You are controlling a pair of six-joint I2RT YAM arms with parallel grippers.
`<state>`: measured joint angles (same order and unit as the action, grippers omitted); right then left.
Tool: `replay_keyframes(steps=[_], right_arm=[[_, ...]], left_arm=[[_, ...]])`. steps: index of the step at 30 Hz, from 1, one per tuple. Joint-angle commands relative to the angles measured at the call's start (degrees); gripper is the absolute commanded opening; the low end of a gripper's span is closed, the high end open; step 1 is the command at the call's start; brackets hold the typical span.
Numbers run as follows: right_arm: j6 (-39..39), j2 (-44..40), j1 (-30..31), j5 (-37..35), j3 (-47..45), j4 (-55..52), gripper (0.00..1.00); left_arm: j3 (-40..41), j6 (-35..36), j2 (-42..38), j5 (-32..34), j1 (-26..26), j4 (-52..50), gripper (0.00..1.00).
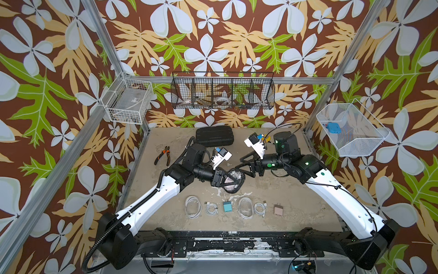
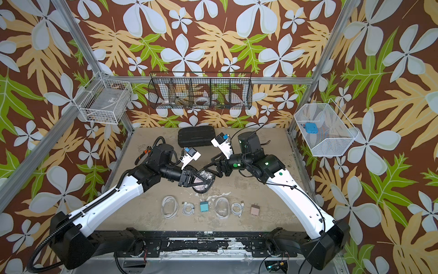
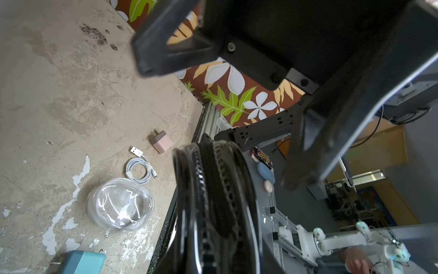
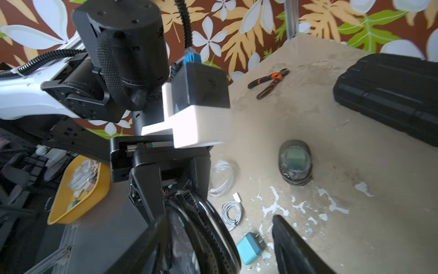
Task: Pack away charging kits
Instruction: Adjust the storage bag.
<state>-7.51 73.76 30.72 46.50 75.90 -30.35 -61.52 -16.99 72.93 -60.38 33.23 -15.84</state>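
No legible text, brand, number or sign in any view. Small dark-printed label point(image 1: 135, 99) noted on the clear box point(image 1: 125, 100) inside the white wire basket point(image 1: 123, 116), visible in both top views; print too small to read. No readable markings on the arms, the end effectors or the items on the counter.

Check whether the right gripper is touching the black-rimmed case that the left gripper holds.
Apart. In the left wrist view, background shows between the black-rimmed case and the nearer finger of the open right gripper.
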Motion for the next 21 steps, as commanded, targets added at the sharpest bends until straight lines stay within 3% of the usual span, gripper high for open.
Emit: replay_keyframes(steps=[1, 6, 11, 13, 14, 15, 18, 21], right_arm=[[0.2, 0.7, 0.0, 6.3, -1.0, -1.0, 0.7], [-0.8, 1.6, 0.0, 10.3, -3.2, -0.2, 0.58], [-2.4, 2.4, 0.0, 15.1, -5.4, 1.8, 0.12], [-2.8, 2.5, 0.0, 15.5, -5.7, 2.2, 0.0], [-3.1, 2.4, 0.0, 15.2, -5.7, 2.4, 0.0], [-3.6, 2.4, -0.1, 15.2, -5.5, 2.8, 0.0], [-9.5, 1.5, -0.8, 15.3, -6.2, 8.2, 0.0], [-20.3, -0.7, -1.3, 13.8, -9.4, 18.8, 0.0]], left_arm=[[-1.5, 7.8, 0.3, -2.1, 0.3, -5.0, 0.06], [-3.0, 11.2, 1.0, -1.1, 0.3, -8.1, 0.07], [-4.8, 13.9, 2.6, -0.7, 0.3, -10.8, 0.05], [-5.3, 14.5, 2.9, -0.6, 0.2, -11.4, 0.05], [-5.4, 14.5, 2.9, -0.5, 0.1, -11.5, 0.05], [-5.5, 14.4, 2.9, -0.2, -0.1, -11.6, 0.11], [-4.1, 12.8, 1.4, -0.1, -1.3, -11.0, 0.4], [3.5, 2.0, -3.6, -3.2, -3.2, 0.2, 0.54]])
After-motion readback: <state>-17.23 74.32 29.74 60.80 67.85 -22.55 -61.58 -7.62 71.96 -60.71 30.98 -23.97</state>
